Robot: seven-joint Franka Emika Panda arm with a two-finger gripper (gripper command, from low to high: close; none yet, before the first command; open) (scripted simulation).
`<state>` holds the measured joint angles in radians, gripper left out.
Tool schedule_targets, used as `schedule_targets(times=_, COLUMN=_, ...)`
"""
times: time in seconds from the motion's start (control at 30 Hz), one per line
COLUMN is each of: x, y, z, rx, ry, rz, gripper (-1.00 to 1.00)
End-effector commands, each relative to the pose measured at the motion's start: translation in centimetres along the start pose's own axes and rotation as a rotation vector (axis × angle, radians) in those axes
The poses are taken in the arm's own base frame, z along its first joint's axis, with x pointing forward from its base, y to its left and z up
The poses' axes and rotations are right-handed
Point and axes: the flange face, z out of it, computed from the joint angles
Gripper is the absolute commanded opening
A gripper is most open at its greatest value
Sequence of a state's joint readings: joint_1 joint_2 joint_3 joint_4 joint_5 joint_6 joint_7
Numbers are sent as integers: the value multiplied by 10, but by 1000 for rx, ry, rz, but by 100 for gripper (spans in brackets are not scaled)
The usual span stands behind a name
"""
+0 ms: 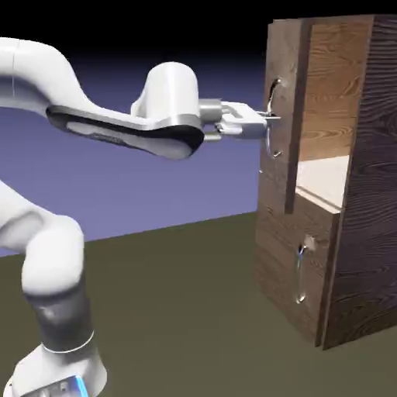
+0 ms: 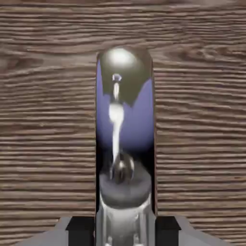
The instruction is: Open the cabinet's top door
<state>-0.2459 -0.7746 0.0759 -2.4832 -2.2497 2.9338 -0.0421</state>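
the pincer (image 1: 269, 118) grips the long silver handle (image 1: 271, 116) of the top door (image 1: 281, 116), with the handle's full width between its two jaws. in the exterior view the white arm (image 1: 116, 128) reaches level toward the cabinet (image 1: 364, 194), and the pincer meets the handle at about the middle of its height, so the curved bar continues above and below the pincer.

in the hand view the handle (image 2: 125, 125) stands straight ahead of the pincer (image 2: 124, 230) and fills the middle of the picture, shiny and mirror-like. the grey fingertips (image 2: 79, 226) show low on either side of it, pressed against the bar. behind the handle, the wood grain of the top door (image 2: 48, 120) fills all the rest.

the top door is already swung out from the cabinet front. its panel stands just beyond the pincer, turned toward the arm. behind the panel, farther from the pincer, the inside of the cabinet is visible, with lighter wood and a pale inner shelf (image 1: 326, 182).

below the pincer is the shorter lower door (image 1: 298, 271) with its own small handle (image 1: 302, 267). it looks closed, flat with the front. the cabinet stands on the dark floor (image 1: 194, 310), which spreads under the arm.
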Motion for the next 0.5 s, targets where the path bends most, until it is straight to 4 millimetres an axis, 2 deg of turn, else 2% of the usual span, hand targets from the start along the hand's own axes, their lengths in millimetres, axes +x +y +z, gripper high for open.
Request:
schedule_targets(times=0.0, x=2, y=2, z=-4, rx=12, ry=-10, rz=0, gripper=-100)
schedule_targets(times=0.47, x=25, y=24, z=-48, rx=145, ry=-144, rz=0, gripper=-100)
